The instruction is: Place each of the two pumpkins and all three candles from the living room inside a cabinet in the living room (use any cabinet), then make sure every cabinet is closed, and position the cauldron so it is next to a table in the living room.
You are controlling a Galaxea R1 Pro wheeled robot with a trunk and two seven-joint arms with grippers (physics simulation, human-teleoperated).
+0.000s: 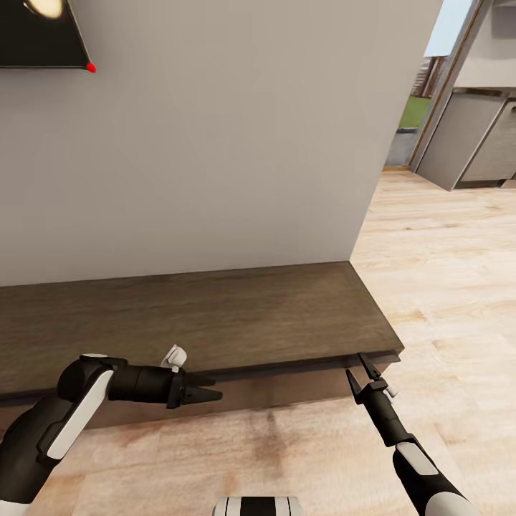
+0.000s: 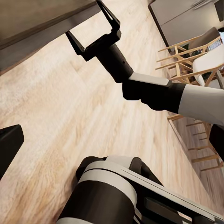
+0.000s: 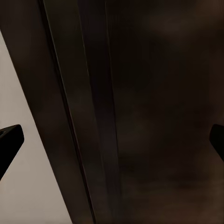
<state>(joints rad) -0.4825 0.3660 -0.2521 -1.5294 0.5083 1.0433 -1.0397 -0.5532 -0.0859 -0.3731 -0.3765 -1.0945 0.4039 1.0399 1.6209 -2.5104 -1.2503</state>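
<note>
Right gripper [image 1: 363, 370] has its two fingers spread, close under the front edge of the cabinet [image 1: 201, 322] at its right end. This long dark-brown unit stands against the grey wall [image 1: 215, 143], with all fronts looking shut. To open a front well, the fingers should probably hook the edge squarely and pull slowly. Left gripper [image 1: 204, 388] seems open, hanging before the cabinet front above the wooden floor [image 1: 444, 287].

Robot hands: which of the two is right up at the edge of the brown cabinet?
The right gripper. Its open fingers reach the front edge of the cabinet near its right corner. The left gripper sits lower, in front of the cabinet, pointing sideways along it.
</note>
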